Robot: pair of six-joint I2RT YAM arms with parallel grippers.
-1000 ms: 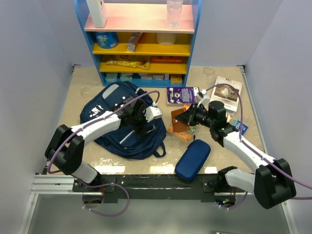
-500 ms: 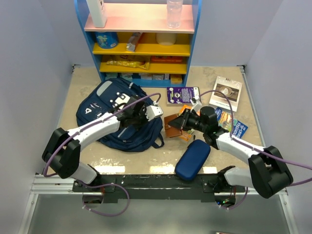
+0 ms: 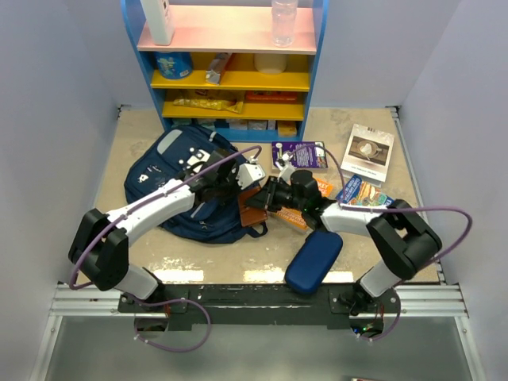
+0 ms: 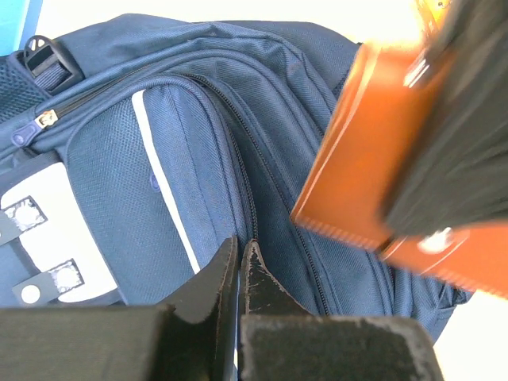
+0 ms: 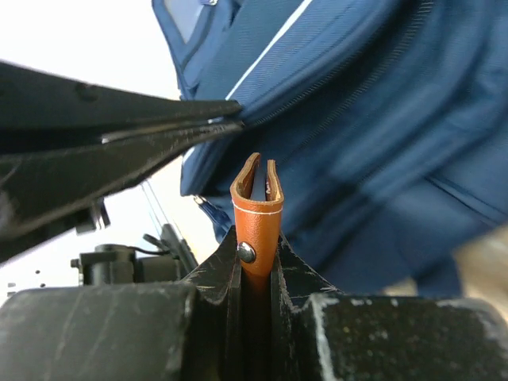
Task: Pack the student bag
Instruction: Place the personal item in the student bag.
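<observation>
The floppy navy blue fabric backpack (image 3: 178,190) is laid left of centre. The left gripper (image 4: 240,258) is closed, seemingly nipping its zip edge, the best hold. A tan leather wallet (image 5: 255,202) is clamped in the right gripper (image 5: 255,255).

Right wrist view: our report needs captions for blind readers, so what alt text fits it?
The right hand clamps a folded orange leather case, edge-on, with a metal stud. Behind lies the navy student bag; the left hand, shut, reaches in from the left to its zipper.

Right wrist view shows the student bag (image 5: 397,159) blurred.
</observation>
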